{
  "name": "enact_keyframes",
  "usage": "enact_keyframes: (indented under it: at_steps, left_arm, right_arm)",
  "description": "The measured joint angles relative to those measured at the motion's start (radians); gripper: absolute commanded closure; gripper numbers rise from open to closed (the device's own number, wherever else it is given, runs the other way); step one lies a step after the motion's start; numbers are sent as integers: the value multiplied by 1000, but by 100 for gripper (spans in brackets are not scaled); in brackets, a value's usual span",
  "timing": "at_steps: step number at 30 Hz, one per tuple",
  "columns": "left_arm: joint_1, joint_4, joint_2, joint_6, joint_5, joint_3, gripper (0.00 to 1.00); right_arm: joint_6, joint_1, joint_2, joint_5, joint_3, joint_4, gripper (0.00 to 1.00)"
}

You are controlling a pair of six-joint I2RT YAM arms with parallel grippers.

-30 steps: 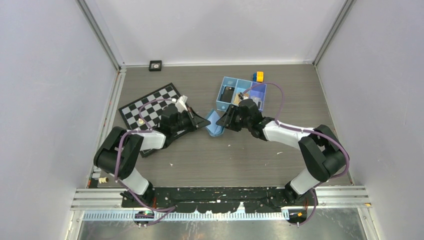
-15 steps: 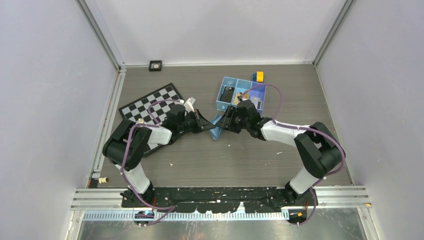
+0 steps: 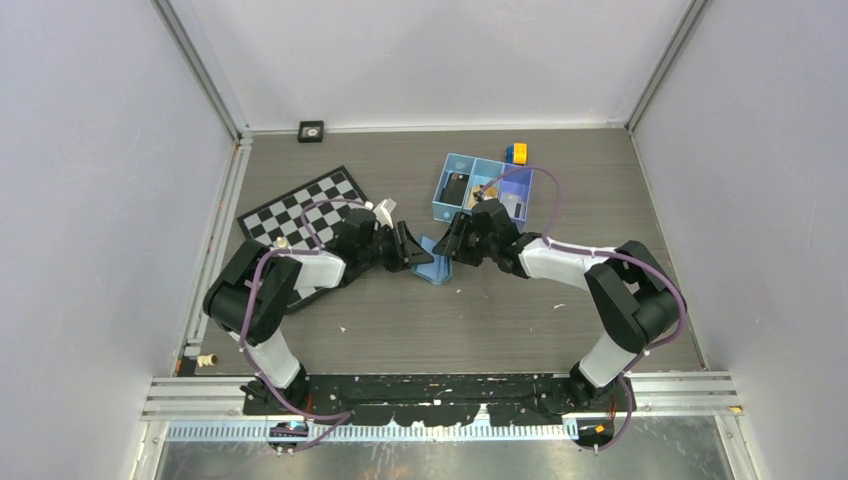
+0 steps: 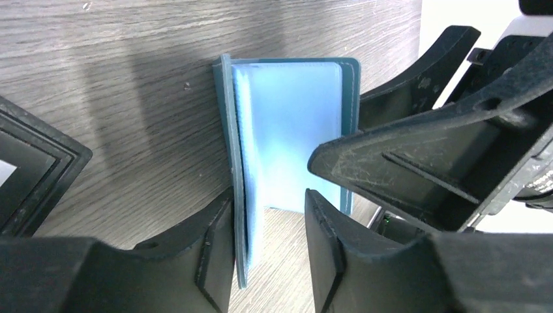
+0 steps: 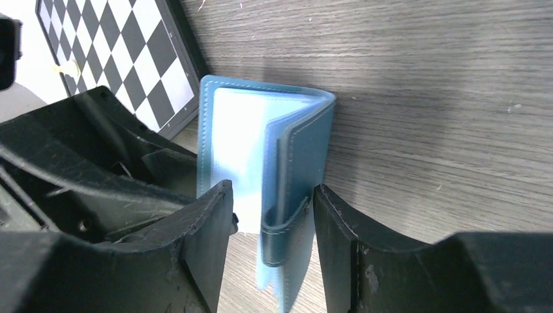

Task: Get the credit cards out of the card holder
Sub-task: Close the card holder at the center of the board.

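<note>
The light-blue card holder (image 3: 431,262) stands on edge, half open, mid-table between both grippers. In the left wrist view, one cover of the holder (image 4: 287,124) rests against one finger (image 4: 218,251) of my left gripper (image 4: 270,251). A clear gap separates it from the other finger, so the gripper is open. My right gripper (image 5: 270,244) is open astride the strapped cover of the holder (image 5: 303,163), which lies close to one finger (image 5: 342,251). No credit cards show in the pale inner pockets. In the top view my left gripper (image 3: 408,248) and right gripper (image 3: 452,246) face each other.
A blue three-compartment tray (image 3: 446,160) stands just behind the right gripper, with a small black rectangle (image 3: 457,187) in its left compartment. A chessboard (image 3: 300,212) lies at the left, under the left arm. A yellow-blue block (image 3: 516,152) and a small black square (image 3: 311,131) sit near the back wall.
My left gripper has moved right up to the holder and gone from shut to open, its jaws now around one cover. The right gripper stayed nearly in place at the holder.
</note>
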Motion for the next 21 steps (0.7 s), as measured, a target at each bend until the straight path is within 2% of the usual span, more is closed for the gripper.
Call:
enact_keyframes:
  at_steps: [4,13,15,17,19,21]
  left_arm:
    - [-2,-53,-48,31,-23,0,48]
    - [-2,-113,-101,76,-61,8,49]
    - [-2,-138,-101,85,-70,14,58]
    - [-2,-161,-101,91,-77,25,77]
    - [-2,-187,-99,108,-86,38,92]
    - [-2,-203,-89,116,-91,52,98]
  right_arm:
    - [-16,0,2,19,11,-22,43]
    - [-40,0,2,12,9,-1,36]
    - [-43,0,2,-3,7,24,36]
    - [-45,0,2,-17,3,49,39]
    - [-45,0,2,-29,-3,70,43]
    - [-45,0,2,-43,-10,94,47]
